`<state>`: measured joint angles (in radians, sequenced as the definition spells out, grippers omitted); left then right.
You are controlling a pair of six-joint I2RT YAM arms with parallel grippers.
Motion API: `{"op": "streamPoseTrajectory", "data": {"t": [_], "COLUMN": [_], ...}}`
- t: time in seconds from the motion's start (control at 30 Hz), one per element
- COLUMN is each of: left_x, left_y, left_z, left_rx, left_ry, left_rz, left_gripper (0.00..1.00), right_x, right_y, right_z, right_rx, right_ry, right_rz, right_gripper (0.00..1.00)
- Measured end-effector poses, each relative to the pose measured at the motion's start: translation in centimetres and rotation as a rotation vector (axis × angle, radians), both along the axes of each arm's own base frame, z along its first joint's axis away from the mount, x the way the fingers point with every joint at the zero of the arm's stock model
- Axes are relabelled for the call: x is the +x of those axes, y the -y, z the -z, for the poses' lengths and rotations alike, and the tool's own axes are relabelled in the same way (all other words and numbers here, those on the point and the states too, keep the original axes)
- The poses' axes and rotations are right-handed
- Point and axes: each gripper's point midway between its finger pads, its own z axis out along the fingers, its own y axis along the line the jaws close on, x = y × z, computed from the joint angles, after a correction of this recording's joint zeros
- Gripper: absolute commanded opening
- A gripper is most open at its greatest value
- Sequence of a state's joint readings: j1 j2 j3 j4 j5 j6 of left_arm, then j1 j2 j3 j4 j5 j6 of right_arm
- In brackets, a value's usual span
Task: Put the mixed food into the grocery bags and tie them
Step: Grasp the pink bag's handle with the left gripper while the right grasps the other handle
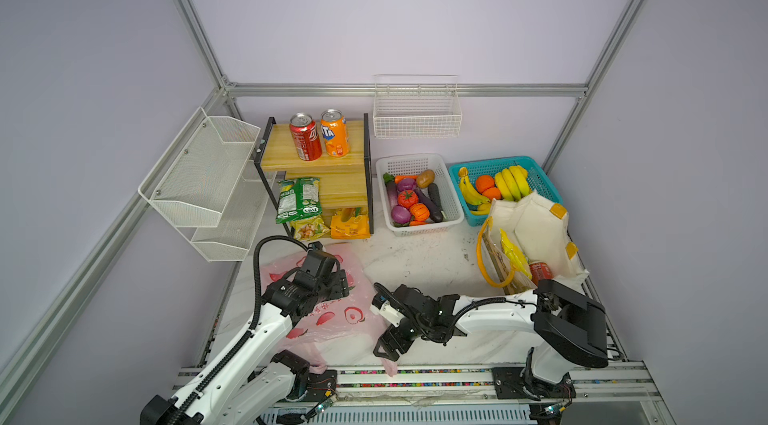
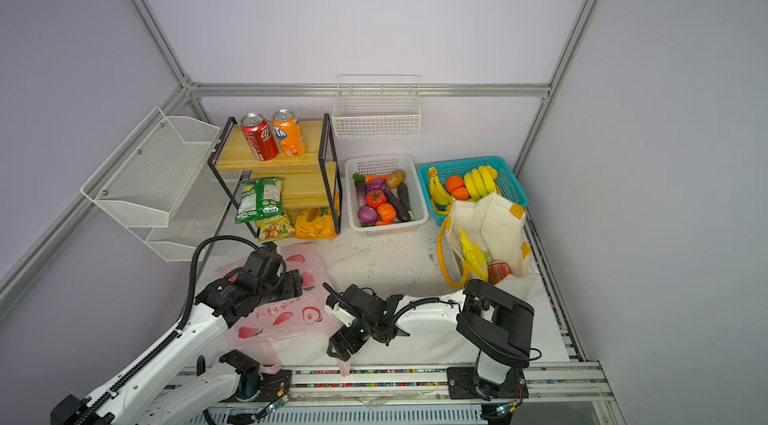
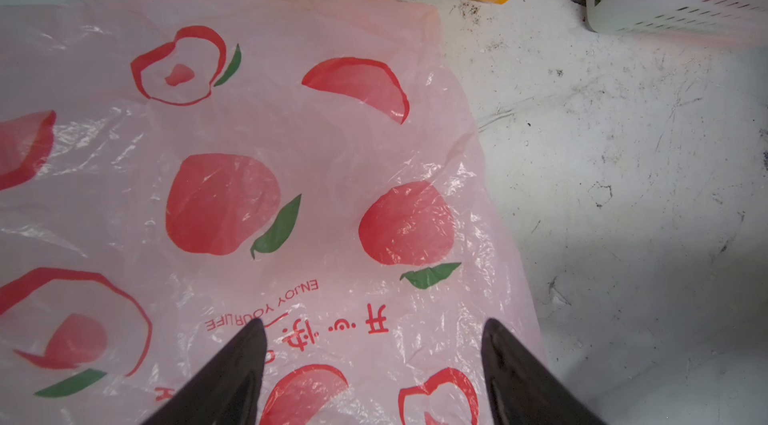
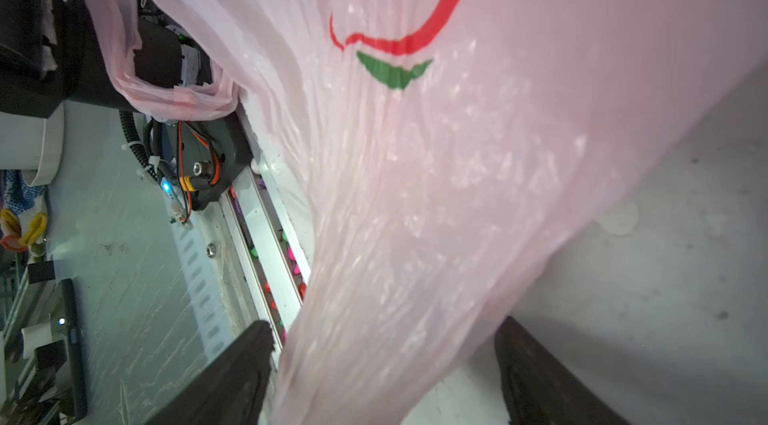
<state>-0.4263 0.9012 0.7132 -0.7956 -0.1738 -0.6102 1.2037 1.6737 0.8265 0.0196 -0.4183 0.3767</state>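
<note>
At the front edge of the bench [image 1: 415,261], the right tool [image 4: 384,331] gapes wide around a handle [image 4: 415,236] of the flat pink bag [image 3: 291,132]. The left tool [image 3: 374,344], also wide, hovers over the bag. Farther right, the tote [image 1: 536,227] holds a red can [image 1: 540,271] and yellow packet [image 1: 513,254]. Beyond, the tomato [image 1: 407,197], pumpkin [image 1: 419,212], onion [image 1: 401,215] and eggplant [image 1: 430,207] lie in a white basket [image 1: 419,161].

left arm [image 1: 291,302] covers much of the pink bag [image 1: 347,319]; tote [image 1: 536,232] hides most of its can [image 1: 540,271].

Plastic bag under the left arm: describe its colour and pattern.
The plastic bag is translucent pink with red peaches and green leaves; clearest in the left wrist view.
</note>
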Motion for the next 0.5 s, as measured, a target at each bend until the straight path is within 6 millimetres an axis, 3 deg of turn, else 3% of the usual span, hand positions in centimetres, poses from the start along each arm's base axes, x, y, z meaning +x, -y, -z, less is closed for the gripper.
{"op": "streamPoseTrajectory", "data": {"t": [0.07, 0.23, 0.33, 0.5], "left_x": [0.1, 0.2, 0.6, 0.0], "left_y": [0.1, 0.8, 2.6, 6.8], "left_z": [0.0, -0.7, -2.4, -6.2], "left_rx": [0.002, 0.003, -0.04, -0.056], "left_ry": [0.003, 0.019, 0.073, 0.23], "left_rz": [0.015, 0.085, 0.196, 0.489], "left_gripper": [0.8, 0.8, 0.78, 0.77], "right_x": [-0.2, -0.2, 2.0, 9.5], "right_y": [-0.4, -0.8, -0.2, 3.1], "right_z": [0.0, -0.7, -2.6, -9.7], "right_rx": [0.014, 0.039, 0.086, 0.232], "right_ry": [-0.019, -0.074, -0.113, -0.08], "right_rz": [0.002, 0.012, 0.056, 0.203], "right_gripper": [0.43, 0.12, 0.08, 0.07]}}
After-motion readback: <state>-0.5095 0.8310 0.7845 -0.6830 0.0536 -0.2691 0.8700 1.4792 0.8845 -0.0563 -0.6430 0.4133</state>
